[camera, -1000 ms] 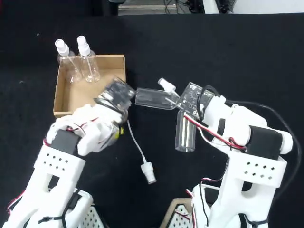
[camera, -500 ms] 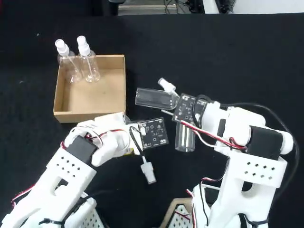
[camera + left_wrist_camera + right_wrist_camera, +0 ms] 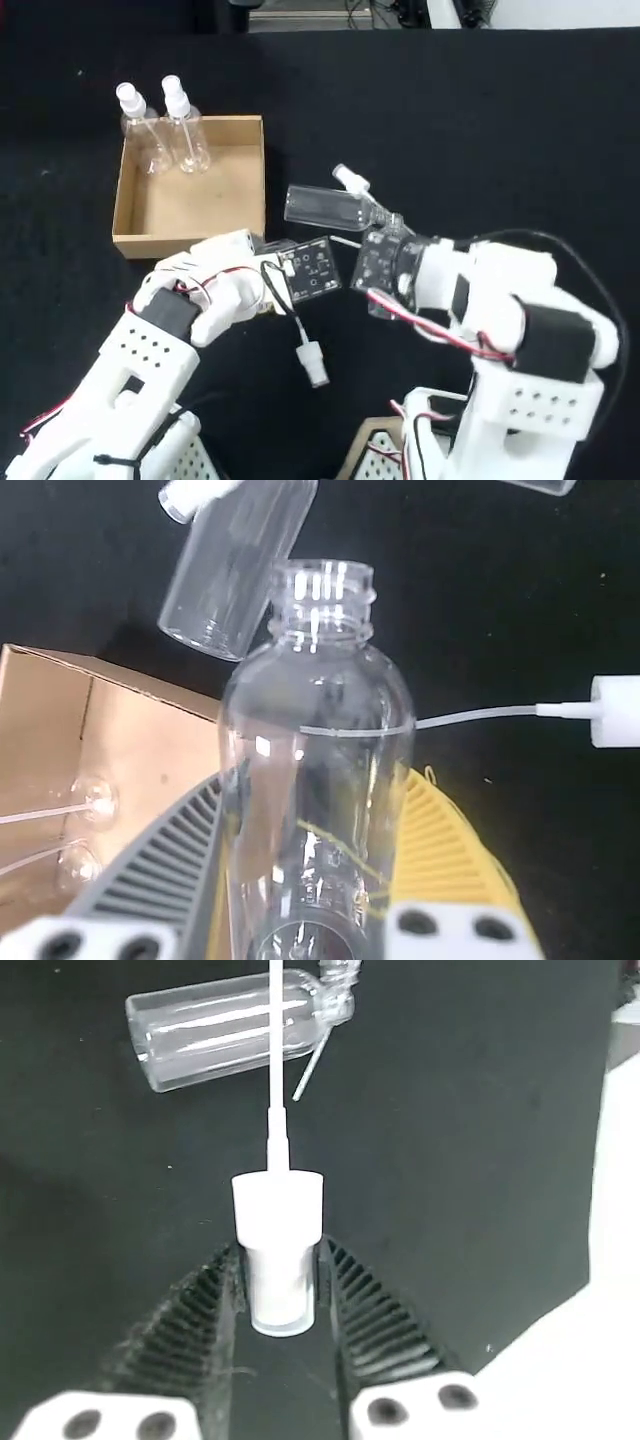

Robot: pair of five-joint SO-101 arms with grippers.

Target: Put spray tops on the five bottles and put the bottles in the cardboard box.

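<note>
My left gripper [image 3: 320, 800] is shut on a clear, uncapped bottle [image 3: 318, 730], held low over the black table near the box's front corner; from above, the left gripper [image 3: 305, 272] sits mid-table. My right gripper [image 3: 278, 1265] is shut on a white spray top [image 3: 278, 1250] whose thin tube points away from the wrist. Seen from overhead, the right gripper [image 3: 385, 265] is just right of the left one. Another clear bottle [image 3: 328, 207] lies on its side behind both grippers. A loose spray top [image 3: 312, 362] with its tube lies nearer the arms' bases.
The cardboard box [image 3: 128, 205] stands at the back left, with two capped bottles [image 3: 165, 135] leaning at its far wall. A small white spray top [image 3: 349, 179] lies by the neck of the lying bottle. A further clear bottle [image 3: 378, 302] lies partly under my right gripper.
My left gripper has turned and shifted slightly to the right with the bottle. My right gripper has turned, while staying nearly in place.
</note>
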